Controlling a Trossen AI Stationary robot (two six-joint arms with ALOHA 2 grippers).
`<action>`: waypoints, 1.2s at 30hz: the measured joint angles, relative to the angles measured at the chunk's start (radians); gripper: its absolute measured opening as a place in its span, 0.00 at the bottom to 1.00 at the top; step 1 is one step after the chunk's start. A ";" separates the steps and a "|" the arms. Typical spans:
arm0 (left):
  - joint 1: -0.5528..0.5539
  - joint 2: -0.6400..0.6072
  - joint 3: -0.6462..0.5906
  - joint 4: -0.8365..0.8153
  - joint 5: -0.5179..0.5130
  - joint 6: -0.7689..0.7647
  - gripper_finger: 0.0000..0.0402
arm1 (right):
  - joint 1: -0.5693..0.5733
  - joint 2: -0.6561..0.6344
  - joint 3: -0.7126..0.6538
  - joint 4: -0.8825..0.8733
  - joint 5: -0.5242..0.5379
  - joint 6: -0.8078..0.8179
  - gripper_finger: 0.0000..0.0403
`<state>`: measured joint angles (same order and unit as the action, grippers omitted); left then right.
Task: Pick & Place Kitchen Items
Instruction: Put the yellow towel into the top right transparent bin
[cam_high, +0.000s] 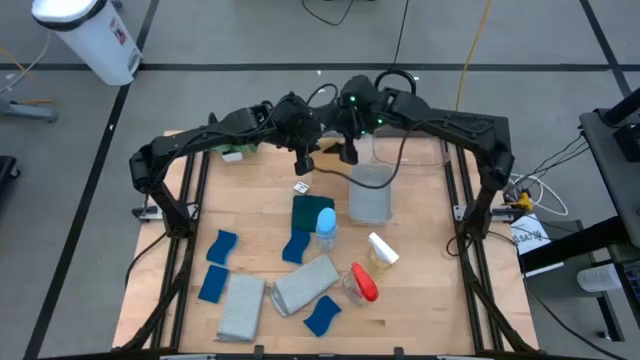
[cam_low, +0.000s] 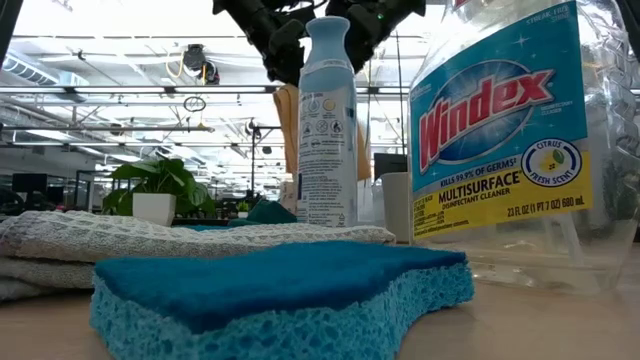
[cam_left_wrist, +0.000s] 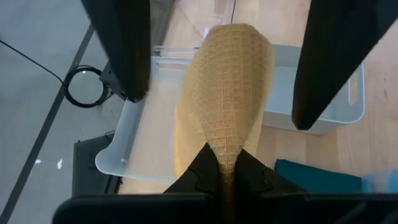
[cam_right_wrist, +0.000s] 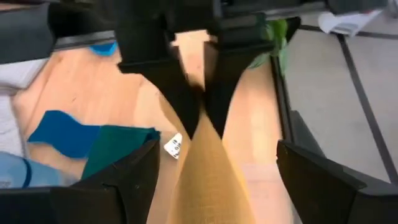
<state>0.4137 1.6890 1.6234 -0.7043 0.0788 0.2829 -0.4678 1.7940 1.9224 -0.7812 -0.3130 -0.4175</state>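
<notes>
From above, the orange cloth (cam_left_wrist: 227, 93) is partly hidden behind the two arms meeting at the desk's (cam_high: 420, 300) twelve o'clock edge — the wrist views show it better. The left gripper (cam_left_wrist: 224, 177) is clamped on its bunched end, holding it above a clear bin (cam_left_wrist: 134, 140). The right gripper (cam_right_wrist: 214, 177) hangs spread wide around the same cloth. The bin (cam_high: 371, 195) at centre — contents unreadable.
</notes>
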 joint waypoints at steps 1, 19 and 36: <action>0.000 0.000 0.000 -0.002 0.000 0.000 0.04 | 0.002 0.004 0.000 -0.015 -0.010 -0.011 0.71; -0.002 0.000 0.000 0.021 0.041 -0.003 0.04 | 0.003 0.022 -0.003 -0.097 -0.030 -0.091 0.23; -0.004 -0.088 0.002 0.110 -0.073 -0.084 0.45 | -0.038 -0.049 -0.048 -0.113 -0.027 -0.119 0.01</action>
<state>0.4099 1.6011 1.6249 -0.5942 0.0059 0.1988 -0.5055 1.7450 1.8744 -0.8947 -0.3398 -0.5363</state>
